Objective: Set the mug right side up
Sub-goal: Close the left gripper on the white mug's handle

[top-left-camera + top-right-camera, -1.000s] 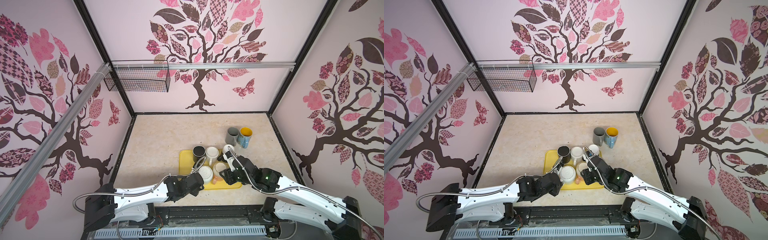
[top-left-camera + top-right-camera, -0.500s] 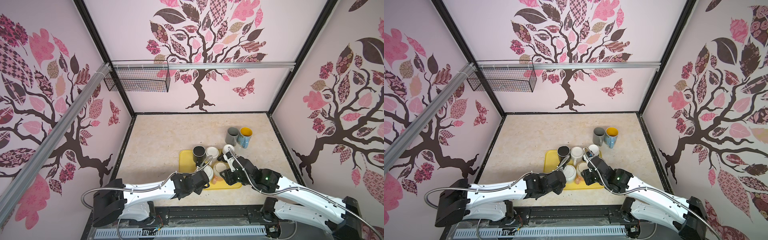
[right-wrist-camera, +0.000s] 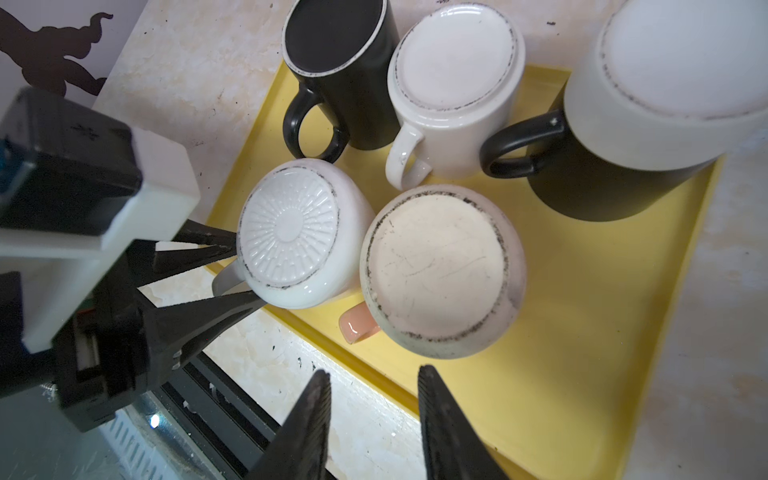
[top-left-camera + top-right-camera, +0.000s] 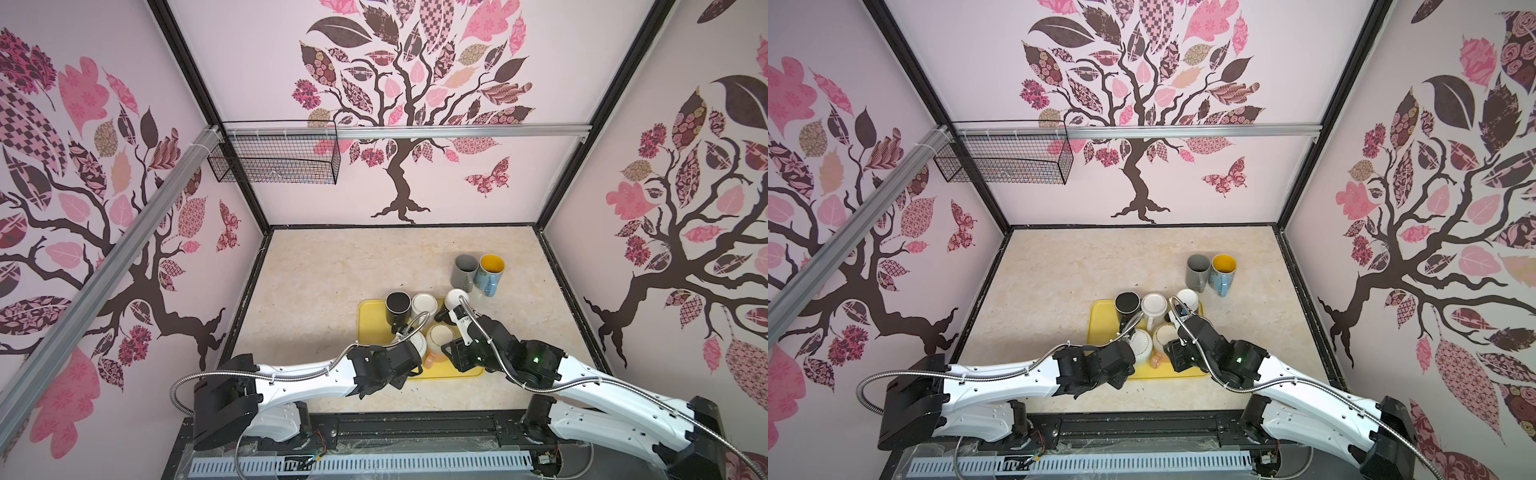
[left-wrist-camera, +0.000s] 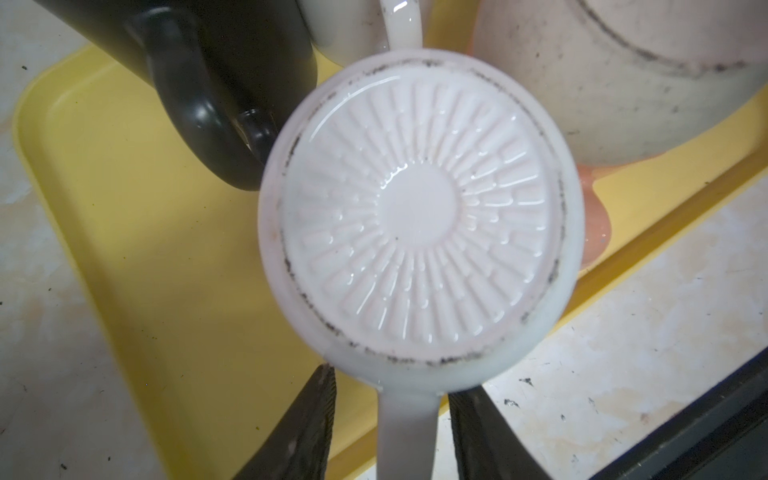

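Because it stands rim-down, the glossy white ceramic mug (image 5: 419,208) shows only its base: a moulded sunburst of raised ribs around a smooth centre disc, ringed by dark scuffs. It sits in the near left corner of the shallow yellow plastic tray (image 4: 371,328), just beside a black cylindrical mug (image 3: 340,62) and a cream round-bodied mug with a pink handle (image 3: 440,270), both also base-up. Its own white handle (image 5: 407,436) juts out over the tray's front edge.

In both top views the left arm runs out left from its base at the front left to a sharply folded elbow, then doubles back right to the mug. The left gripper (image 5: 392,386) straddles that handle with its black jaws narrowly parted. One finger (image 5: 478,432) is almost against the handle, while yellow shows between the handle and the other finger, so nothing is clamped.

The right arm bends in from the front right. The right gripper (image 3: 374,370) hovers above the tray's front edge near the cream mug, jaws moderately apart and empty.
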Tool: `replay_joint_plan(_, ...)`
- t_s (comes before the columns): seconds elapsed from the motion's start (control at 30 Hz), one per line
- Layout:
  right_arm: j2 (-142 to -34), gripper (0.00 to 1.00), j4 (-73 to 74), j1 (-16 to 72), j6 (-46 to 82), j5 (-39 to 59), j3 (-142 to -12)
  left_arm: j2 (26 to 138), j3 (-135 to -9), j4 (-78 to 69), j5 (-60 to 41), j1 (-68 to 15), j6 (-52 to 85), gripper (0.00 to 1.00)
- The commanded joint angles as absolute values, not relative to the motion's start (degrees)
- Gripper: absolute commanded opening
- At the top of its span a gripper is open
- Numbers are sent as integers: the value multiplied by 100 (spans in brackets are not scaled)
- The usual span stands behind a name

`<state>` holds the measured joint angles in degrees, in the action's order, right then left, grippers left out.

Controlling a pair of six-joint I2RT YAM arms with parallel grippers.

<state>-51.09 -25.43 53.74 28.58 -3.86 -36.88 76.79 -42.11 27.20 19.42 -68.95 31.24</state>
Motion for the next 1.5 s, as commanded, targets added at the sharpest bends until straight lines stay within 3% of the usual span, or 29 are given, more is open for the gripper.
replay_joint_plan(0.0,-5010,38,-2500,5401,2905,-463,-3691,7752,-4482,2746,2074,-6905,3110,46)
replay_joint_plan(0.63,-4957,33,-2426,5397,2927,-415,-3638,7702,-4483,2874,2251,-6863,3092,33)
replay_joint_plan(1.2,-5105,32,-2229,5401,2868,-84,-3827,7225,-4373,2780,1946,-6705,3003,7)
replay_joint_plan(1.27,-5165,33,-2202,5399,2848,-42,-3855,7237,-4386,2871,2011,-6706,3006,9)
replay_joint_plan(1.47,-5179,32,-2091,5404,2856,-24,-3765,7400,-4438,3138,2196,-6706,3054,34)
